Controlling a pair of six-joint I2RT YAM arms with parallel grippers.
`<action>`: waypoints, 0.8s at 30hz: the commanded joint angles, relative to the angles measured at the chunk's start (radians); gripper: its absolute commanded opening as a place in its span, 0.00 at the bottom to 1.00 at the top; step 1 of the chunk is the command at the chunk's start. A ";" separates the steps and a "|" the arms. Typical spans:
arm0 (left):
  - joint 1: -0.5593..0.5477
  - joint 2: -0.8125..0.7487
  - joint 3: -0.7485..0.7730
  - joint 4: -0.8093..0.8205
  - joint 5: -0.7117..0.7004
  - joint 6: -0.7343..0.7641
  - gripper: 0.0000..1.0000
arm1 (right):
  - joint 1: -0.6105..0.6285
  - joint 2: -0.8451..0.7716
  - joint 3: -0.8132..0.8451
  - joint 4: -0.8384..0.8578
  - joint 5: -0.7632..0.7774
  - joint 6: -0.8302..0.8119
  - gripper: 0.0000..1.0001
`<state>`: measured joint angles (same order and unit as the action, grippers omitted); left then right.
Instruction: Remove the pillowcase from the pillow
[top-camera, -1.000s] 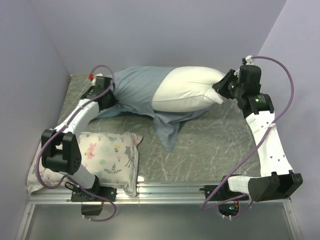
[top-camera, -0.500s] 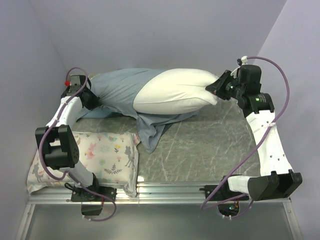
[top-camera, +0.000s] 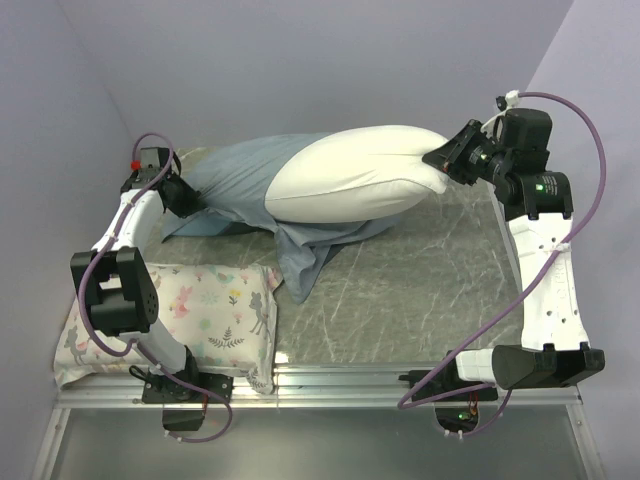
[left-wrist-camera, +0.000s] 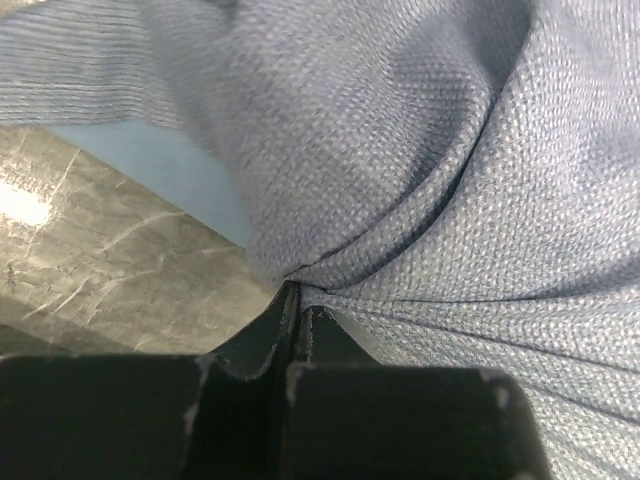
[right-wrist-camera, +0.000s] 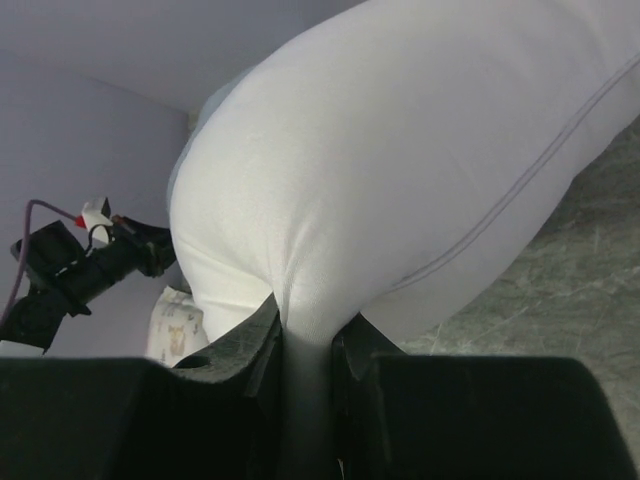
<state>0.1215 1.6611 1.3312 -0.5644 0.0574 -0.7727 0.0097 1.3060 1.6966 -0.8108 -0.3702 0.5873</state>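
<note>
Since half a second ago, the right gripper (top-camera: 438, 160) has drawn back toward the right side of the table (top-camera: 420, 290). The pillow (top-camera: 350, 188) has gone with it, so more white now shows outside the pillowcase (top-camera: 240, 178).

The pillow is plump, plain white, with a thin seam along its side. It is held up over the far part of the table, its right two-thirds bare. Its left end is inside the slate-blue pillowcase.

The pillowcase is woven cloth, rumpled and slack. It bunches toward the far left corner, and a loose flap trails from under the pillow toward the near side, lying flat on the grey marbled tabletop.

The right gripper is clamped on the pillow's right end, with white fabric pinched between its two black fingers. The left gripper (left-wrist-camera: 297, 300) is closed tight on a fold of the pillowcase at its left end, and creases radiate from the pinch.

A smaller pillow printed with flowers and deer (top-camera: 205, 310) sits at the near left of the table, apart from the blue cloth, under the left arm (top-camera: 125, 240).
</note>
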 joint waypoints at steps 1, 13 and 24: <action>0.179 0.049 0.020 0.040 -0.416 0.015 0.00 | -0.135 -0.073 0.167 0.194 0.258 -0.030 0.00; 0.070 -0.119 -0.111 0.143 -0.163 0.056 0.00 | -0.123 -0.237 -0.552 0.489 0.151 0.011 0.13; 0.024 -0.425 -0.135 0.086 -0.136 0.206 0.73 | -0.091 -0.277 -0.528 0.413 0.223 -0.112 0.80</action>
<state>0.1581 1.3224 1.1397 -0.5007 -0.0227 -0.6586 -0.0914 0.9909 1.1255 -0.4667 -0.1802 0.5285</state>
